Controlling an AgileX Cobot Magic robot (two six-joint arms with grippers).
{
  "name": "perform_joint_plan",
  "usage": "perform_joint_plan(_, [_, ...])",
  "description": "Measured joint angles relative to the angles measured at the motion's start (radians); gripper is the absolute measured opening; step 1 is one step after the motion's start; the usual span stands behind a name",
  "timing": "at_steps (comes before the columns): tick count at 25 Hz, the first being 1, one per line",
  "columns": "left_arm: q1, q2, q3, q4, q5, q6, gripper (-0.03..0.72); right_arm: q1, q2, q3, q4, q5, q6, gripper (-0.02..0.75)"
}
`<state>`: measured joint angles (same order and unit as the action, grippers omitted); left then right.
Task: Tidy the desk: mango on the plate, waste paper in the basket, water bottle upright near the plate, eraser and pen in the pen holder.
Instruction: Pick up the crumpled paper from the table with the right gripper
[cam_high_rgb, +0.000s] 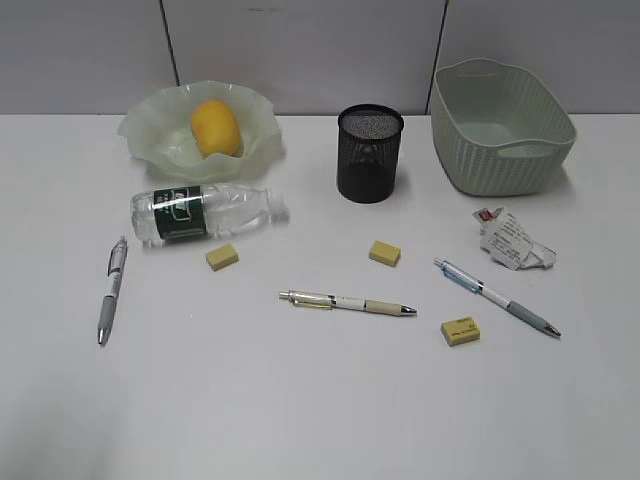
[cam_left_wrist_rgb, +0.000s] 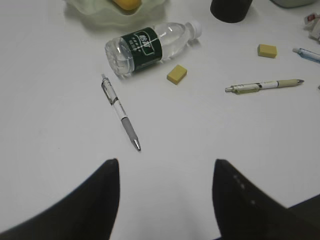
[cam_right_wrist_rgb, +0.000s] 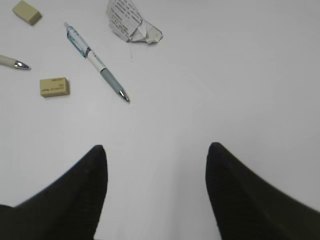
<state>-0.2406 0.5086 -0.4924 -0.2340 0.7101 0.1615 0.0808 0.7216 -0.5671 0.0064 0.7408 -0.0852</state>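
Note:
The yellow mango (cam_high_rgb: 216, 127) lies in the wavy-rimmed green plate (cam_high_rgb: 150, 125) at the back left. In front of it the water bottle (cam_high_rgb: 205, 212) (cam_left_wrist_rgb: 145, 46) lies on its side. Three yellow erasers (cam_high_rgb: 222, 256) (cam_high_rgb: 385, 252) (cam_high_rgb: 460, 330) and three pens (cam_high_rgb: 111, 290) (cam_high_rgb: 347, 302) (cam_high_rgb: 497, 296) are scattered on the desk (cam_high_rgb: 300, 400). The waste paper (cam_high_rgb: 512, 240) (cam_right_wrist_rgb: 131, 22) lies in front of the basket (cam_high_rgb: 500, 125). The black mesh pen holder (cam_high_rgb: 369, 153) stands at the back centre. My left gripper (cam_left_wrist_rgb: 165, 162) is open over bare desk below a grey pen (cam_left_wrist_rgb: 121, 112). My right gripper (cam_right_wrist_rgb: 155, 147) is open and empty, below a blue pen (cam_right_wrist_rgb: 96, 61).
Neither arm shows in the exterior view. A grey panel wall runs behind the desk's back edge. The basket holds nothing. An eraser (cam_right_wrist_rgb: 54, 86) lies left of the blue pen in the right wrist view.

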Motion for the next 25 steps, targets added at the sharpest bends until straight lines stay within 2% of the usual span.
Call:
perform_joint_plan(6, [0.0,0.0,0.003,0.0,-0.013,0.0,0.444,0.0,0.258,-0.081,-0.006,-0.102,0.001,0.495])
perform_joint_plan(13, [0.0,-0.002,0.006,0.0,-0.022,0.0,0.439,0.0,0.551,-0.2,0.009,-0.311,0.001,0.495])
perform_joint_plan(18, [0.0,-0.002,0.006,0.0,-0.025,0.0,0.438,0.0,0.685,-0.216,0.106,-0.453,0.0,0.495])
perform_joint_plan(23, [0.0,-0.002,0.006,0.0,-0.03,0.0,0.438,0.013,0.791,-0.216,0.12,-0.517,-0.004,0.495])
perform_joint_plan(25, [0.0,-0.002,0.006,0.0,-0.031,0.0,0.438,0.044,0.829,-0.218,0.12,-0.528,-0.029,0.495])
